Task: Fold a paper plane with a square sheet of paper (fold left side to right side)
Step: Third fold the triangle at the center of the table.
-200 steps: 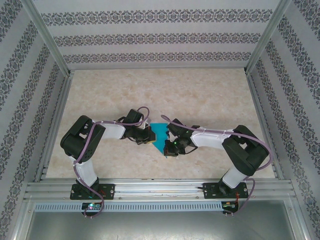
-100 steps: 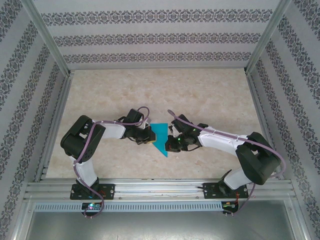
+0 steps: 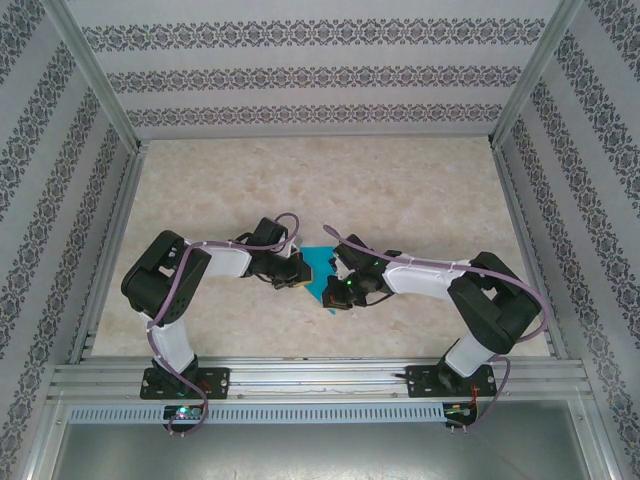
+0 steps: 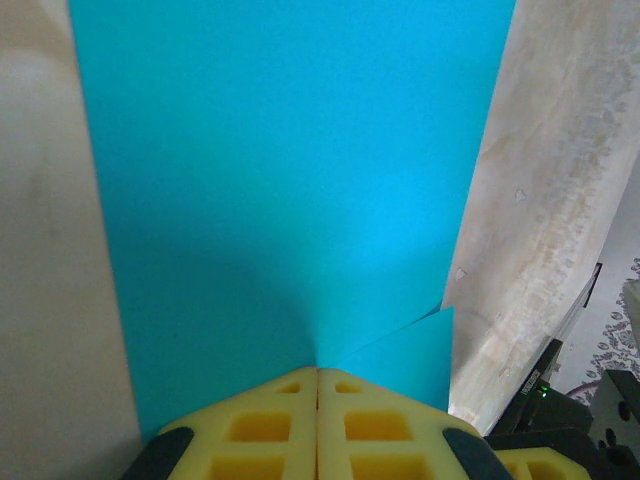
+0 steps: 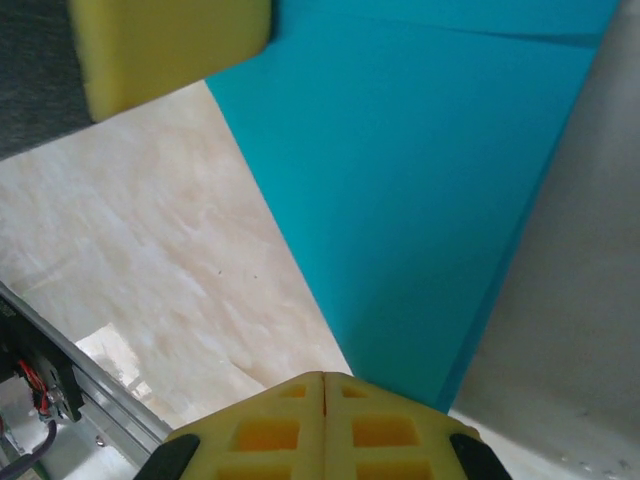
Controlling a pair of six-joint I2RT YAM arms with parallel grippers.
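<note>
Robotics lab test cell. An aluminium frame boxes in a marble-patterned tabletop, with panels of floral-striped wallpaper as its walls. A cabled left arm and right arm are bolted to the near rail.

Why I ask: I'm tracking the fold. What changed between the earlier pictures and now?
The right arm swung its elbow outward, uncovering more of the blue paper, then swung back; the right gripper is over the paper's right part again, shut. Nothing was grasped or released. The left gripper stayed shut at the paper's left side, and the paper kept its place.
</note>
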